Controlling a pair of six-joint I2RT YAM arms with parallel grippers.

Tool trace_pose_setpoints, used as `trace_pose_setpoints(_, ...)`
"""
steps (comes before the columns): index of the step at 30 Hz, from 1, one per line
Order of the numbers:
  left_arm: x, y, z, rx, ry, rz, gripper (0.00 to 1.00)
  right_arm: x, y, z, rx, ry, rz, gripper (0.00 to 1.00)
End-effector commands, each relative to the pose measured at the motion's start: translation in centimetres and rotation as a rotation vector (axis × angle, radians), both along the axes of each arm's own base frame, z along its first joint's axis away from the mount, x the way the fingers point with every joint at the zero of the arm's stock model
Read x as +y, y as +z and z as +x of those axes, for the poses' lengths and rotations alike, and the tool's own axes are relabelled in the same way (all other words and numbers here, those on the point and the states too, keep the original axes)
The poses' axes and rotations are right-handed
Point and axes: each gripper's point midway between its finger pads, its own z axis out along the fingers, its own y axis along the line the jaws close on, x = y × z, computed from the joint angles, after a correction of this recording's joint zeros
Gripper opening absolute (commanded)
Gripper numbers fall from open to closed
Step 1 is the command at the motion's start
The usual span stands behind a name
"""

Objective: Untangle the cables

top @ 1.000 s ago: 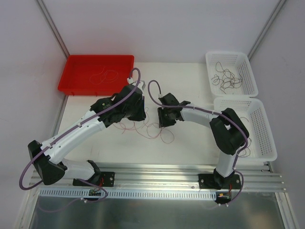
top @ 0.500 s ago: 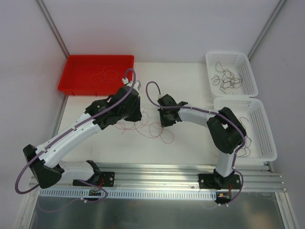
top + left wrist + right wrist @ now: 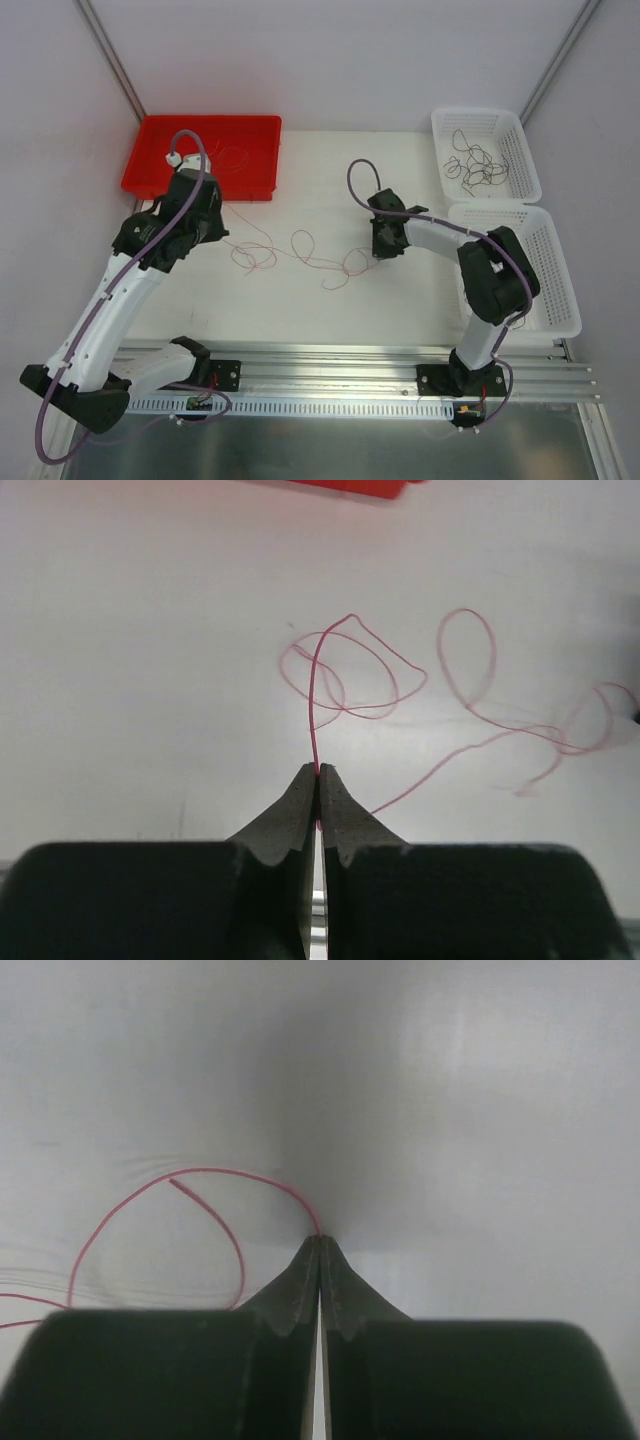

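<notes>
The two arms have moved apart. A second ago they worked close together over a small red bunch in the middle of the table (image 3: 300,310). Now the left gripper (image 3: 319,772) is away at 10 o'clock, near the red tray (image 3: 160,150), and the right gripper (image 3: 319,1240) is at 3 o'clock. The right jaws, half open before, have also closed.

The cables (image 3: 313,710) are now drawn into a long loose line between the two tools and no longer lie in a heap. I judge the tangle is opening, but several loops remain in the middle.

Both tools are pinched tight, each on a thin red strand. From the left tips the strand goes up toward 12 o'clock into the loops. From the right tips it curves away toward 9 o'clock. I cannot tell if both hold the same cable.
</notes>
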Motion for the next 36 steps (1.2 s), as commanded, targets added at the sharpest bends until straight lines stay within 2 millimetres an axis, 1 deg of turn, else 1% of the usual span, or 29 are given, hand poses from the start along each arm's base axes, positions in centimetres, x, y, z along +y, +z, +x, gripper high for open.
trace_pose_setpoints(1, 5.3, 2.0, -1.2, -0.032, 0.109, 0.157, 0.00, -5.9, 0.4, -1.3, 0.041, -0.100, -0.100, 0.01)
trace_pose_setpoints(2, 6.1, 2.4, -1.3, -0.038, 0.135, 0.176, 0.00, -6.5, 0.5, -1.3, 0.043, -0.117, -0.098, 0.01)
trace_pose_setpoints(3, 7.0, 2.4, -1.4, -0.034, 0.166, 0.197, 0.00, -7.5, 0.7, -1.3, 0.042, -0.140, -0.092, 0.01)
trace_pose_setpoints(4, 8.4, 2.4, -1.7, -0.024, 0.214, 0.250, 0.00, -8.0, 0.9, -1.2, 0.040, -0.154, -0.090, 0.01)
trace_pose_setpoints(6, 10.1, 2.5, -2.0, -0.014, 0.283, 0.293, 0.00, -9.3, 1.2, -1.3, 0.043, -0.187, -0.088, 0.01)
trace_pose_setpoints(9, 12.1, 3.5, -2.3, -0.030, 0.365, 0.345, 0.00, -10.2, 2.2, -1.2, 0.028, -0.210, -0.071, 0.01)
trace_pose_setpoints(10, 13.0, 3.8, -2.5, -0.030, 0.396, 0.370, 0.00, -10.4, 2.5, -1.1, 0.019, -0.215, -0.070, 0.01)
trace_pose_setpoints(11, 14.2, 4.7, -2.7, -0.045, 0.447, 0.408, 0.00, -10.6, 2.9, -1.1, 0.012, -0.216, -0.067, 0.01)
trace_pose_setpoints(13, 15.3, 5.4, -2.8, -0.049, 0.490, 0.443, 0.00, -10.7, 3.3, -0.9, 0.006, -0.221, -0.057, 0.01)
trace_pose_setpoints(14, 15.5, 6.0, -2.8, -0.061, 0.500, 0.446, 0.00, -10.7, 3.5, -0.8, 0.001, -0.216, -0.054, 0.01)
trace_pose_setpoints(15, 15.8, 6.4, -2.7, -0.065, 0.508, 0.458, 0.00, -10.8, 3.6, -0.8, -0.005, -0.218, -0.060, 0.01)
trace_pose_setpoints(18, 18.1, 7.8, -3.3, -0.052, 0.591, 0.572, 0.01, -11.7, 3.6, -0.7, 0.003, -0.243, -0.063, 0.01)
trace_pose_setpoints(19, 18.6, 8.2, -3.4, -0.043, 0.601, 0.594, 0.00, -11.7, 3.6, -0.7, 0.007, -0.248, -0.054, 0.01)
trace_pose_setpoints(20, 19.2, 9.1, -3.6, -0.059, 0.632, 0.584, 0.00, -11.8, 3.4, -0.8, 0.011, -0.252, -0.048, 0.01)
trace_pose_setpoints(22, 18.5, 10.0, -3.0, -0.099, 0.605, 0.523, 0.00, -11.8, 3.4, -0.9, 0.009, -0.251, -0.040, 0.01)
trace_pose_setpoints(23, 17.9, 9.8, -2.6, -0.105, 0.580, 0.487, 0.01, -11.5, 3.4, -0.9, 0.009, -0.245, -0.025, 0.01)
trace_pose_setpoints(24, 16.5, 9.2, -1.8, -0.108, 0.513, 0.417, 0.02, -11.3, 3.5, -0.9, 0.003, -0.242, -0.013, 0.01)
trace_pose_setpoints(27, 14.2, 7.4, -0.4, -0.099, 0.421, 0.309, 0.05, -10.6, 3.5, -0.9, 0.005, -0.230, 0.027, 0.01)
trace_pose_setpoints(28, 12.6, 6.1, 0.4, -0.074, 0.352, 0.243, 0.05, -10.4, 3.7, -0.7, -0.006, -0.228, 0.041, 0.02)
trace_pose_setpoints(30, 10.9, 5.1, 1.2, -0.051, 0.292, 0.174, 0.04, -9.9, 3.6, -1.0, 0.001, -0.213, 0.067, 0.06)
trace_pose_setpoints(31, 9.4, 5.0, 1.6, -0.051, 0.239, 0.108, 0.04, -9.7, 3.7, -1.0, -0.005, -0.207, 0.075, 0.08)
trace_pose_setpoints(32, 8.7, 5.2, 2.1, -0.064, 0.217, 0.079, 0.04, -9.3, 3.8, -1.1, -0.004, -0.195, 0.094, 0.11)
trace_pose_setpoints(33, 8.2, 5.4, 2.3, -0.072, 0.199, 0.054, 0.04, -9.2, 4.0, -1.1, -0.007, -0.189, 0.102, 0.12)
trace_pose_setpoints(34, 7.3, 6.0, 2.6, -0.091, 0.173, 0.012, 0.04, -9.1, 4.0, -1.2, -0.010, -0.184, 0.103, 0.12)
trace_pose_setpoints(35, 5.7, 6.6, 3.1, -0.113, 0.106, -0.052, 0.03, -9.0, 4.3, -1.1, -0.025, -0.174, 0.106, 0.15)
trace_pose_setpoints(36, 4.5, 7.3, 3.3, -0.134, 0.061, -0.100, 0.03, -8.9, 4.5, -1.1, -0.030, -0.169, 0.107, 0.18)
